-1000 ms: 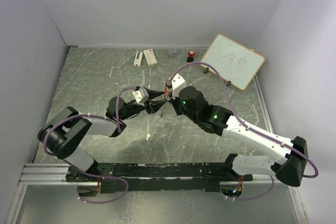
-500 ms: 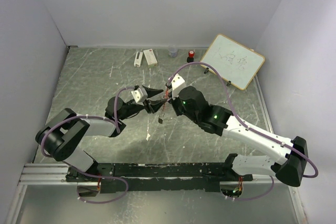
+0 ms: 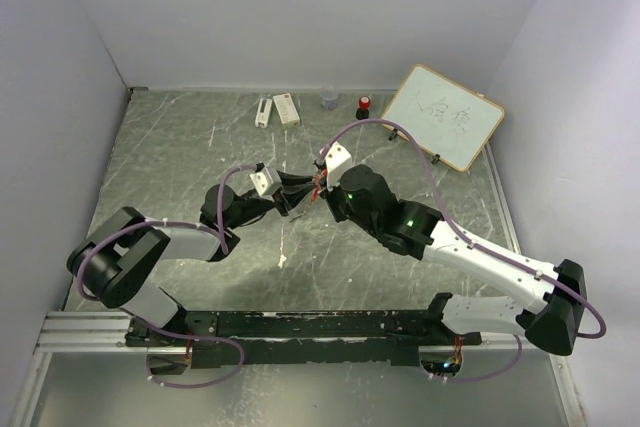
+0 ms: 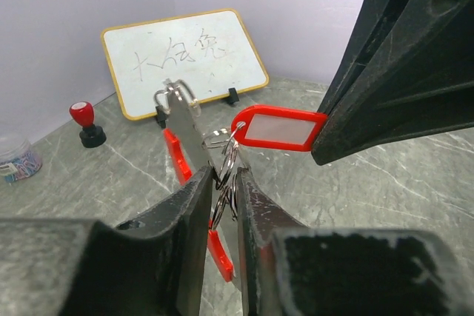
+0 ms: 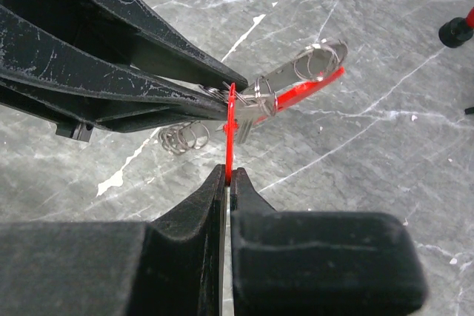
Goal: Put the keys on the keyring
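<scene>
From above, the left gripper [image 3: 298,192] and right gripper [image 3: 322,187] meet tip to tip over the middle of the table [image 3: 180,147], midway between its side edges. Left wrist: the jaws pinch the silver loops of the keyring [image 4: 180,120], and its grey piece runs up-left toward the whiteboard [image 4: 185,57]. Right wrist: the jaws are pressed together on the red-tagged key [image 5: 230,120], whose tag stands upright and edge-on.

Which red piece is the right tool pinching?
The white-labelled red tag, edge-on between the right tool's tips. The plain red fob sits on the keyring at the left tool; the red-capped stamp stands apart.
</scene>
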Available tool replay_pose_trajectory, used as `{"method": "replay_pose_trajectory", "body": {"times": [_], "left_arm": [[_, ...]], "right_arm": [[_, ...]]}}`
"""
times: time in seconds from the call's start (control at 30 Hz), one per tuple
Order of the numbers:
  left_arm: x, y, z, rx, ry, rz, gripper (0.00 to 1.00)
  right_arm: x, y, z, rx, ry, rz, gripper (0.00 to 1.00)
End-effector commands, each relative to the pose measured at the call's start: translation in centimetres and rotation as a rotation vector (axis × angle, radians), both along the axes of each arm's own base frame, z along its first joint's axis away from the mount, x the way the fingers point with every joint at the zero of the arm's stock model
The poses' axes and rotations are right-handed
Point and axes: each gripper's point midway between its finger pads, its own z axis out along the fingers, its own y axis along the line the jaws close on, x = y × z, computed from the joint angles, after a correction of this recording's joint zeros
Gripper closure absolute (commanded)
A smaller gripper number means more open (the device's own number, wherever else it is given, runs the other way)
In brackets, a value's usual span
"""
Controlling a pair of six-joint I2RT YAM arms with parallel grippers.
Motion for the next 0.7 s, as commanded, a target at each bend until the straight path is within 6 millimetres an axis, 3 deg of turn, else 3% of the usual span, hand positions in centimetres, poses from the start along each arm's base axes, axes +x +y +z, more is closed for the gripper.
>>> {"method": "replay_pose_trajectory", "body": {"times": [0.0, 0.1, 0.2, 0.43, 0.67], "left_arm": [[0.2, -0.2, 2.0, -0.02, -0.047, 0.01, 0.74], [0.2, -0.1, 1.8, 0.002, -0.057, 0.014, 0.8], [0.3, 0.0, 1.8, 0.031, -0.061, 0.023, 0.93], [0.6, 0.2, 1.3, 0.074, -0.071, 0.045, 0.93], [0.2, -0.2, 1.8, 0.077, -0.095, 0.008, 0.93]], "right_arm": [[-0.1, -0.3, 0.4, 0.006, -0.01, -0.016, 1.0], [-0.1, -0.8, 0.3, -0.003, -0.011, -0.034, 1.0], [-0.1, -1.1, 0.6, -0.002, -0.016, -0.044, 1.0], [-0.6, 0.0, 0.3, -0.008, -0.001, 0.029, 1.0], [-1.1, 3.4, 0.9, 0.041, 0.018, 0.164, 1.0]]}}
